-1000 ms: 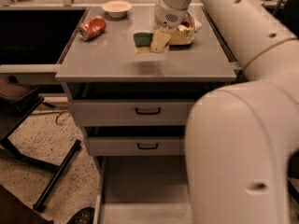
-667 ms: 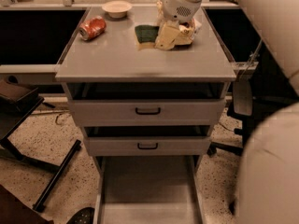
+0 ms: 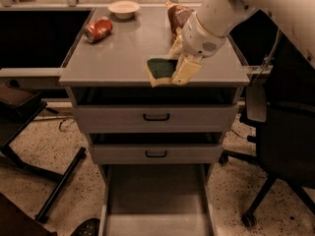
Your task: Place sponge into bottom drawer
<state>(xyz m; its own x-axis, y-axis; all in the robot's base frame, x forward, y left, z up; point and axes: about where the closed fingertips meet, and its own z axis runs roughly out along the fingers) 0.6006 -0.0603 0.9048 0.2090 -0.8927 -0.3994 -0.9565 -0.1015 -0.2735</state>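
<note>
at centre frame, over the front edge of the cabinet top (image 3: 118, 53), the gripper (image 3: 180, 67) pinches the sponge (image 3: 160, 69) — carried forward from beside the bag (image 3: 177, 16). the bottom drawer (image 3: 153, 193) lies open below — lowering likely comes next.

- I see the grey metal cabinet surface (image 3: 113, 58), flat and matte.
- A red soda can (image 3: 98, 29), dented, lies on its side at the back left of the surface.
- A small white bowl (image 3: 123, 8) stands upright behind the can, near the back edge.
- A brown-and-cream bag (image 3: 176, 14) stands at the back, right of the bowl.
- Two grey upper drawers have black handles, the top one (image 3: 156, 117) above the middle one (image 3: 156, 154).
- A black office chair (image 3: 283, 146) stands on the speckled floor (image 3: 29, 146), right of the cabinet.
- My tool (image 3: 178, 65) is at the surface's front edge, right of centre.
</note>
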